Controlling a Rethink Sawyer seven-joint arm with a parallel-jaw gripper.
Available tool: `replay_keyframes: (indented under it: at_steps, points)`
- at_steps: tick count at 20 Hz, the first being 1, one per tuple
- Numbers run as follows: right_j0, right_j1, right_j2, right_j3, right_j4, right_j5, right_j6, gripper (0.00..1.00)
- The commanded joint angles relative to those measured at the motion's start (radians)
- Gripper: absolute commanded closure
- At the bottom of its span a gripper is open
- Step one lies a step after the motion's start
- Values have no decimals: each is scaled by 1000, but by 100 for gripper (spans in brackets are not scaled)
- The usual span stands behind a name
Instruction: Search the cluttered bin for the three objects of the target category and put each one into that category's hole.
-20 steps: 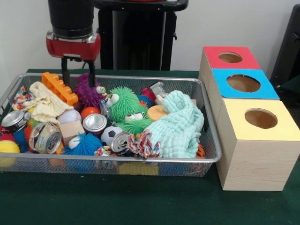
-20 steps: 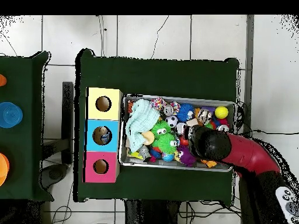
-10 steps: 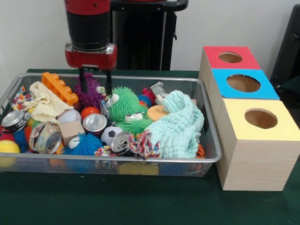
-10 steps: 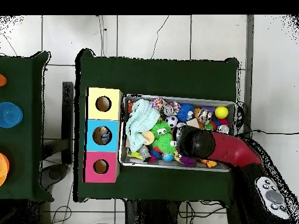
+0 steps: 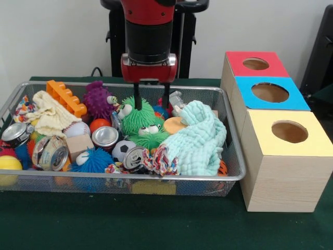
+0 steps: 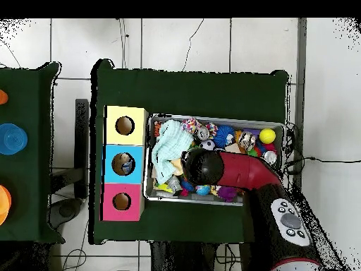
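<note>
Front view: my gripper [image 5: 151, 97] hangs with its two dark fingers spread apart, nothing between them, tips just above the green spiky toys [image 5: 140, 121] in the wire mesh bin [image 5: 235, 172]. I count two of those green rubbery creatures with bulging eyes, one purple spiky one [image 5: 97, 101] and one blue spiky ball [image 5: 93, 161]. Four crushed metal cans [image 5: 105, 137] show: one at the bin's left edge, two beside the wooden block [image 5: 79, 144], one by the soccer ball [image 5: 123, 149]. A soft mint cloth [image 5: 199, 141] lies crumpled on the right, a cream cloth [image 5: 48, 117] on the left. Three wooden boxes [image 5: 283, 166] stand beside the bin, topped red, blue and yellow, each with one round hole.
</note>
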State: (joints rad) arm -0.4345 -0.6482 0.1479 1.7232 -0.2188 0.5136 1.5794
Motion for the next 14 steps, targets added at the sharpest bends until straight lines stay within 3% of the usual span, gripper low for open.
replay_keyframes:
  at_steps: [1,5,14]
  points:
    - [14,87,-77,-40,60,-45,275,0]
    - [14,95,-110,-19,86,-53,281,0]
    - [44,-7,-156,132,131,-91,293,0]
